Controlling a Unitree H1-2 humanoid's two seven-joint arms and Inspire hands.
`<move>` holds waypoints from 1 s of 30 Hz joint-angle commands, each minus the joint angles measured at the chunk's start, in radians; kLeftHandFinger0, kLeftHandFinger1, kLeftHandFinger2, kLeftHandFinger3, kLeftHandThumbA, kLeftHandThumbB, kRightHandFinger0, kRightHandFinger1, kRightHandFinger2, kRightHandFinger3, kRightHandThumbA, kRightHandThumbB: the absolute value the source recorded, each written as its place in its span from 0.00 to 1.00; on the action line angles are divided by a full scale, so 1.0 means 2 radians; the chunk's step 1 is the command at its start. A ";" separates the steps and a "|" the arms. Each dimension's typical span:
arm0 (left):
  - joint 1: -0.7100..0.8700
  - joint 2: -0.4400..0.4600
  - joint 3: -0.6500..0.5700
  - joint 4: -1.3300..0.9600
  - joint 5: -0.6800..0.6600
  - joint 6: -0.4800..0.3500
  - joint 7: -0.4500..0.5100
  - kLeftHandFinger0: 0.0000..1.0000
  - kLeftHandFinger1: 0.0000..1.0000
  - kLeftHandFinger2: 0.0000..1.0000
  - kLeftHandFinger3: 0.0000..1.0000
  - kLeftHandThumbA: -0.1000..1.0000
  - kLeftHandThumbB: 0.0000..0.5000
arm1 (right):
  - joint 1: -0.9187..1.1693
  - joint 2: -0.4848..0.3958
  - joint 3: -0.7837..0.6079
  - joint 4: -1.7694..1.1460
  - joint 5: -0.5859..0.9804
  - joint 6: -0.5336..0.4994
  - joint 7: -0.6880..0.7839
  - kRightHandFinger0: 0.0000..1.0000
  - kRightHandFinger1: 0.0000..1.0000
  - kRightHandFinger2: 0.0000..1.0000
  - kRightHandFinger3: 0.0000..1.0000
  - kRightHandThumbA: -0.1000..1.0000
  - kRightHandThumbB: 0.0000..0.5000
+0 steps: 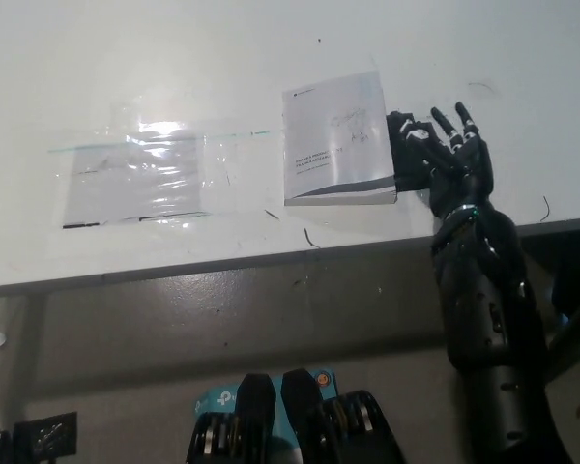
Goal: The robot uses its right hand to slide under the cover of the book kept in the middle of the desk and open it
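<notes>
A white-covered book [337, 140] lies shut and flat near the middle of the white desk [174, 68], its grey lower band toward the front edge. My black right hand [445, 155] is held open above the desk just right of the book. Its spread fingers [411, 135] reach toward the book's right edge, and whether they touch the cover is unclear. The black forearm [483, 309] rises from the lower right. My white left hand is not in view.
A clear plastic sleeve [145, 179] with glare lies flat on the desk left of the book. The desk's front edge [222, 266] runs across the picture below the book, with grey floor beyond it.
</notes>
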 commanded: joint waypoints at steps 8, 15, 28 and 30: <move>-0.002 0.006 -0.005 -0.009 -0.010 -0.002 -0.003 1.00 1.00 1.00 1.00 1.00 0.01 | -0.030 0.003 0.009 -0.008 -0.014 -0.028 0.023 0.83 0.81 0.86 1.00 1.00 0.01; -0.008 0.007 -0.006 -0.008 -0.011 -0.004 0.004 1.00 1.00 1.00 1.00 1.00 0.00 | -0.028 0.016 0.008 0.008 -0.019 -0.036 0.021 0.79 0.77 0.82 0.97 1.00 0.07; -0.006 0.007 -0.010 -0.009 -0.009 -0.005 0.002 1.00 1.00 1.00 1.00 1.00 0.02 | -0.014 0.020 0.011 0.023 -0.025 -0.042 0.031 0.83 0.79 0.86 0.99 1.00 0.07; -0.005 0.007 -0.011 -0.007 -0.010 -0.006 -0.001 1.00 1.00 1.00 1.00 1.00 0.03 | -0.013 0.017 0.010 0.018 -0.026 -0.038 0.030 0.81 0.79 0.88 1.00 1.00 0.08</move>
